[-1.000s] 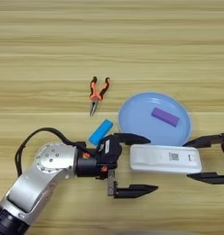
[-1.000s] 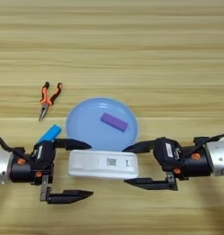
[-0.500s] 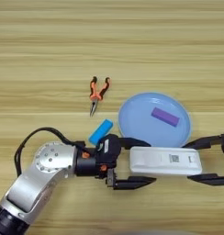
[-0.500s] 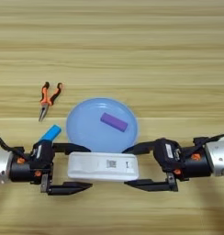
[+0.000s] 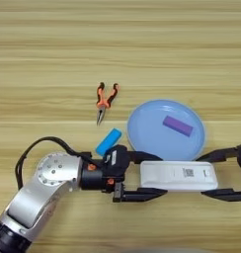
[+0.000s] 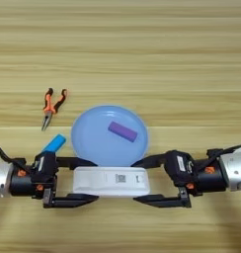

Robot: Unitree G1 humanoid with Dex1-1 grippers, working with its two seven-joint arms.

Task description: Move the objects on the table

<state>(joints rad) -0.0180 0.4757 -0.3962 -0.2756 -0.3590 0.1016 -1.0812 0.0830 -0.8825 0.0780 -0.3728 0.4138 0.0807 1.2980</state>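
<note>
The long white device [image 6: 111,181] is held up above the table [image 6: 122,54] between my grippers, just in front of a light blue plate [image 6: 88,143]. My left gripper [image 6: 95,180] is shut on its left end, one black finger along the far edge and one along the near edge. From the other side, my right gripper [image 6: 135,181] is shut on the right end in the same way. The small purple block [image 6: 123,131] rests on the plate, right of its middle, clear of both grippers.
A bright blue block [image 6: 53,144] lies at the plate's left edge, just behind my left wrist. Orange-handled pliers [image 6: 53,105] lie further back on the left. My left arm [image 5: 48,188] and its black cable come in from the lower left.
My left gripper's near finger has swung in from well in front of the white device to its near edge. The right gripper, the device and the other things have stayed put.
</note>
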